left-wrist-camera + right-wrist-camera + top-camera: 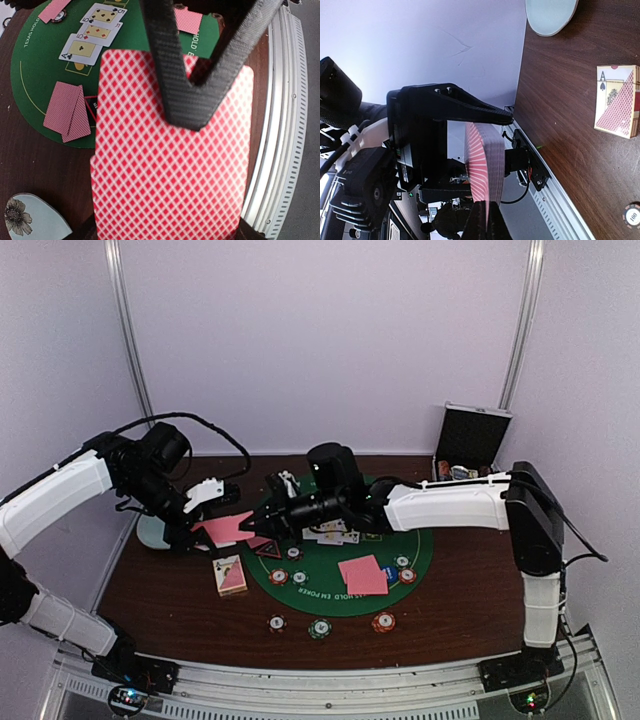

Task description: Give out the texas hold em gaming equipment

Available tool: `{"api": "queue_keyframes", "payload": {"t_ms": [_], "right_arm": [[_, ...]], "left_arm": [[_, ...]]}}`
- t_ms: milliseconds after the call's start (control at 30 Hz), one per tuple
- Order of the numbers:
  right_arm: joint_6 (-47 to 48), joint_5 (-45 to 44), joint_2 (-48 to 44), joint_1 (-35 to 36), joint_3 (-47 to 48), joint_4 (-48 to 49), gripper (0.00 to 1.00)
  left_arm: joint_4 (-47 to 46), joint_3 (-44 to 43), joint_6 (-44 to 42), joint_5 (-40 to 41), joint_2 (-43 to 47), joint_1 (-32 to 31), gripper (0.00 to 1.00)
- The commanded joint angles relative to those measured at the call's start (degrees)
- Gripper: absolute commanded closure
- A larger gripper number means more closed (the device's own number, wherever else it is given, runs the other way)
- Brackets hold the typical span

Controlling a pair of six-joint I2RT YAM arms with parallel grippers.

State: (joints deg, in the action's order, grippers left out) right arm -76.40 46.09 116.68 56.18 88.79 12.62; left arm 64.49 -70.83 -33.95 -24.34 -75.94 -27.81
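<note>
My left gripper (205, 530) is shut on a deck of pink-red-backed cards (226, 528) and holds it above the table's left side. The deck fills the left wrist view (165, 170) and shows edge-on in the right wrist view (485, 160). My right gripper (262, 524) reaches across, and its fingertips (492, 225) are pinched on a card at the deck's end. Its black fingers (182, 95) lie over the deck's back. Three face-up cards (95, 35) and two face-down cards (67, 110) lie on the green mat (300, 592). A black triangular marker (268, 550) lies beside them.
Another pair of pink cards (363, 575), a blue button (390, 574) and striped chips (407, 575) lie on the mat. Three chips (319, 628) sit on the wood near the front. A card box (231, 575), a pale blue dish (155, 532) and an open metal case (470, 445) stand around.
</note>
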Motion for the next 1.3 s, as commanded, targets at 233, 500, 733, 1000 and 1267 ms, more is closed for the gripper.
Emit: {"api": "queue_keyframes", "payload": {"t_ms": [233, 500, 733, 1000, 1267], "right_arm": [[4.29, 2.26, -7.43, -4.13, -2.91, -7.06, 1.00], [13.23, 3.62, -13.89, -13.06, -6.52, -17.76, 1.00], [27.18, 2.82, -13.63, -24.60, -7.60, -31.59, 1.00], [39.69, -0.34, -4.93, -32.00, -3.49, -43.03, 1.00], [41.70, -2.80, 0.81, -33.02, 0.03, -44.33, 1.00]], "left_arm": [[-1.16, -0.34, -0.15, -0.57, 1.68, 0.30, 1.00], [-1.19, -0.58, -0.14, -0.50, 1.68, 0.30, 1.00], [-1.14, -0.97, -0.15, -0.63, 1.48, 0.30, 1.00], [-0.48, -1.01, -0.39, -0.14, 1.71, 0.30, 1.00], [-0.49, -1.02, -0.40, -0.30, 1.57, 0.30, 1.00]]}}
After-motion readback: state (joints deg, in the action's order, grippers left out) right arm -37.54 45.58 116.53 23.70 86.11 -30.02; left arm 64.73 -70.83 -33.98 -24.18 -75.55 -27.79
